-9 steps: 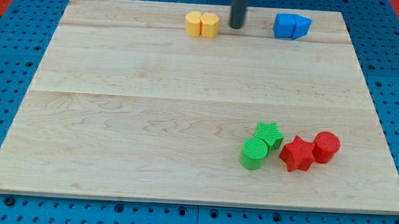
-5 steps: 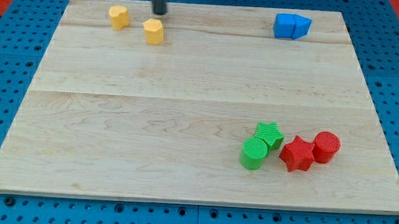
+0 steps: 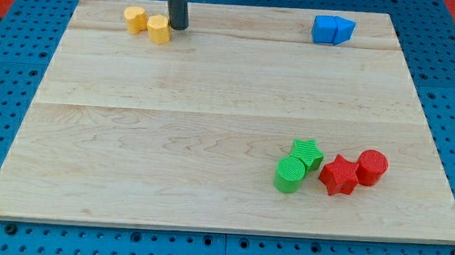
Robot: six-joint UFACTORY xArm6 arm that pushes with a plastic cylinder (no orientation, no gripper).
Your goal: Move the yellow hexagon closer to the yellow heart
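Observation:
Two yellow blocks sit near the board's top left. The yellow hexagon (image 3: pixel 159 29) lies just right of and slightly below the yellow heart (image 3: pixel 134 18); the two touch or nearly touch. My tip (image 3: pixel 177 26) stands right against the hexagon's right side, at the view's top.
Two blue blocks (image 3: pixel 332 29) sit together at the top right. At the lower right are a green star (image 3: pixel 307 154), a green cylinder (image 3: pixel 289 174), a red star (image 3: pixel 338 175) and a red cylinder (image 3: pixel 372 167). The wooden board (image 3: pixel 212 119) lies on a blue pegboard.
The yellow hexagon has slid left and up, from a gap apart to right beside the heart. My tip moved level, ending at the hexagon's right side.

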